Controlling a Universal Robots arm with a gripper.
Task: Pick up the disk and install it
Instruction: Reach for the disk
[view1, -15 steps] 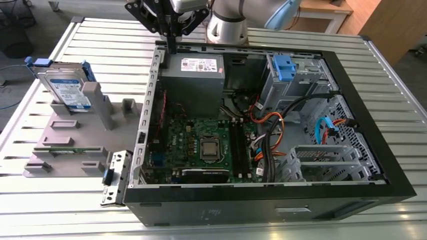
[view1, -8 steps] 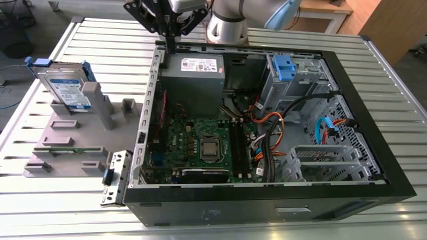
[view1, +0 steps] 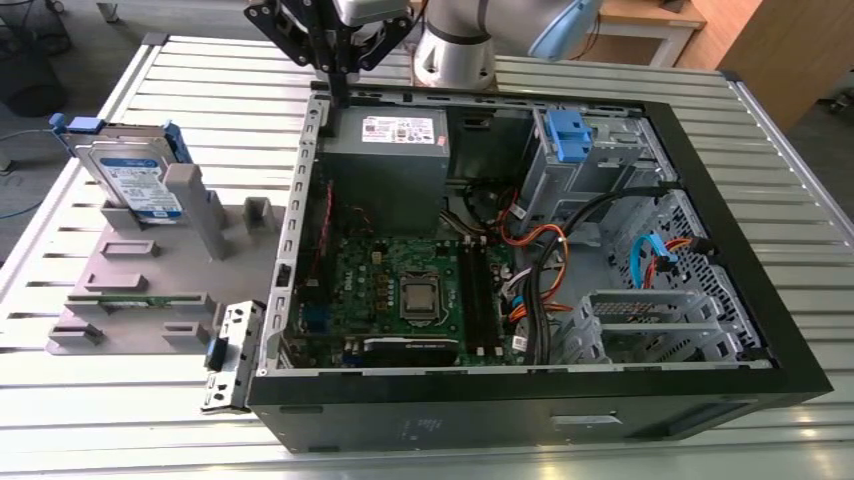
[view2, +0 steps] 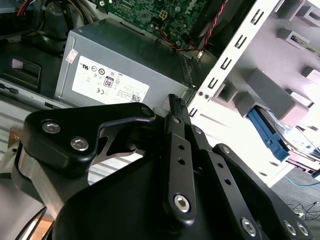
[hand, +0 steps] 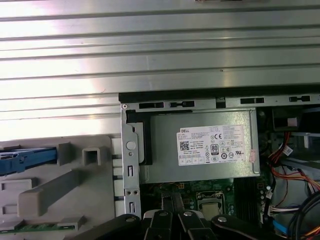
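Observation:
The disk (view1: 130, 178) stands on edge in a grey fixture (view1: 147, 270) at the exterior view's left, beside the open computer case (view1: 534, 395). It is a silver drive with a white-and-blue label in a blue carrier. The second wrist view catches its blue carrier edge (view2: 267, 132), and the first wrist view shows the same edge (hand: 25, 160). My gripper (view1: 335, 90) hangs over the case's back corner, above the grey power-supply box (view1: 387, 160), well apart from the disk. Its black fingers (view2: 175, 102) are pressed together, shut on nothing.
Inside the case lie the motherboard (view1: 414, 290), bundled cables (view1: 547, 250) and a metal drive cage with a blue latch piece (view1: 567, 135). The case wall (view1: 300, 210) stands between gripper and fixture. Everything rests on a slatted metal table (view1: 200, 70).

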